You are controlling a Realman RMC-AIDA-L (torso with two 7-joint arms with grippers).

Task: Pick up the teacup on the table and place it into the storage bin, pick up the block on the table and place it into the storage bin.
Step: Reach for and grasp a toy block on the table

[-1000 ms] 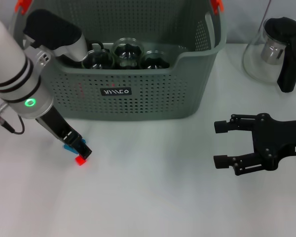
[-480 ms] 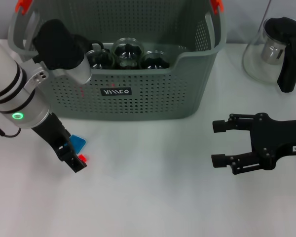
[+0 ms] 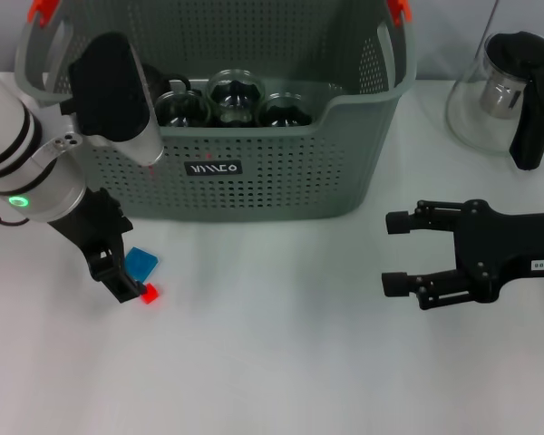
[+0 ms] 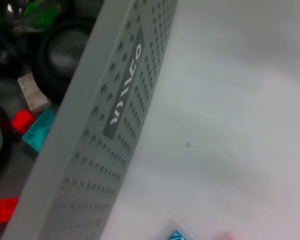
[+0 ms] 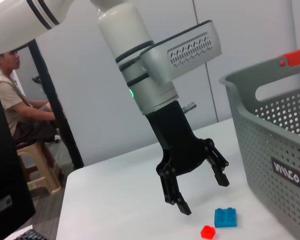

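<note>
Hovering just above the bench [image 3: 281, 362], the left gripper [image 3: 118, 272] hangs near the bin's [image 3: 254, 195] front left corner with its fingers spread apart and nothing between them. In the right wrist view the gripper [image 5: 197, 187] points down with the fingertips clear of the surface. Two blocks lie on the bench just under it: a blue block [image 3: 141, 265] and a smaller red block [image 3: 150, 294], side by side and touching or nearly so, the red one farther from the bin. The same pair shows in the right wrist view, blue [image 5: 224, 218] and red [image 5: 207, 231], below and slightly to the bin side of the gripper. Neither block is held.

Inside the bin stand three glass teacups [image 3: 236, 95] in a row along the front wall, with the left arm's dark wrist housing over the bin's left rim. The left wrist view looks into the bin past its label [image 4: 122, 92] and shows a teal block [image 4: 37, 130] and red blocks [image 4: 21, 120] on the bin floor beside dark round cups.

The right gripper [image 3: 394, 254] rests over the bench to the right of the bin, well apart from it, fingers open and empty. A glass teapot [image 3: 512, 95] with a black handle stands beyond it, right of the bin.
</note>
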